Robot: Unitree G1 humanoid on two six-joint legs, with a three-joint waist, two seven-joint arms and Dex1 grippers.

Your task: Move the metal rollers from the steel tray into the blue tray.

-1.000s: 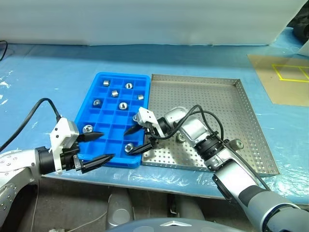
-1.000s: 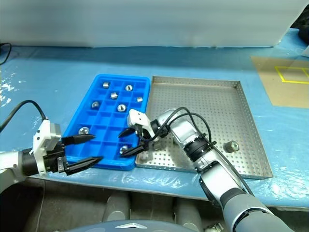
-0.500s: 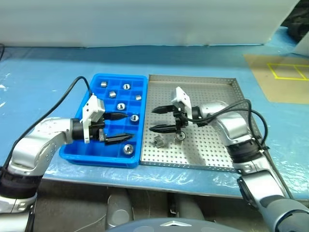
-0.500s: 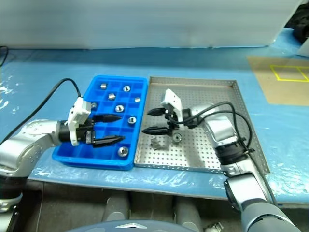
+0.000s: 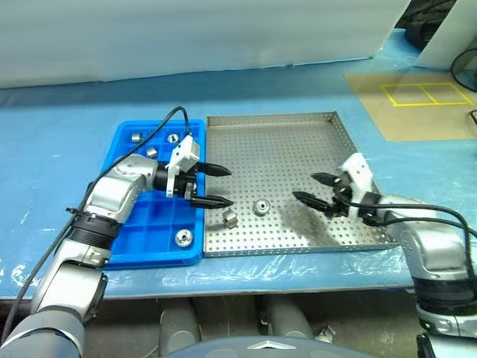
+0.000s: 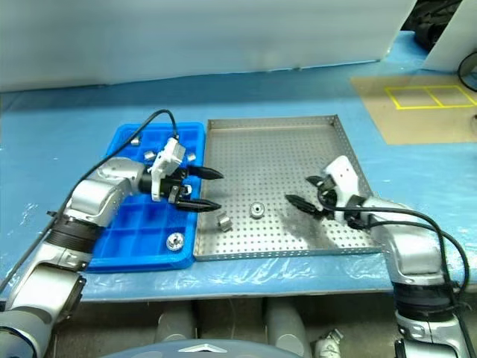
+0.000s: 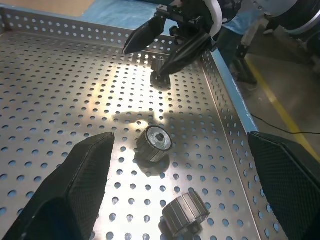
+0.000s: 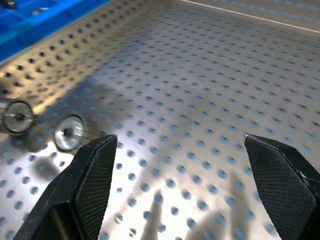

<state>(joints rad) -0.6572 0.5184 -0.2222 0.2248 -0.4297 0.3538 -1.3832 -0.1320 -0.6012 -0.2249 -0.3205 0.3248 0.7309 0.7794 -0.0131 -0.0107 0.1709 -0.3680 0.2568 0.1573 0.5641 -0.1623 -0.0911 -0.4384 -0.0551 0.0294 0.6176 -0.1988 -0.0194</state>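
Left gripper [image 5: 216,185] reaches across the seam between the two trays, its black fingers spread wide and empty, tips over the near-left part of the steel tray [image 5: 298,127]. Right gripper [image 5: 311,189] hangs over the right side of the same tray, pointing toward the left one, fingers likewise parted with nothing between them. The two grippers are well apart.

Two metal rollers lie loose on the perforated floor between them: a flanged disc [image 5: 261,206] with a centre hole, and a short ribbed cylinder [image 5: 229,218] lying on its side just beside the left gripper's lower finger. Neither is touched. The left wrist view shows both pieces, disc [image 7: 155,142] and cylinder [image 7: 185,216], with the right gripper [image 7: 150,56] facing from the far rim.

The blue tray [image 5: 153,253] sits flush against the steel tray's left edge. Rollers already rest in its compartments: one in the near row [image 5: 182,238] and several in the far rows [image 5: 136,137], partly hidden by the left arm and its cable.

Both trays stand on a counter [image 5: 59,164] covered in pale blue sheeting, wrinkled and glossy at the front edge. A brown board [image 5: 417,104] marked with yellow rectangles lies at the far right. A pale wall [image 5: 186,30] runs behind the counter.
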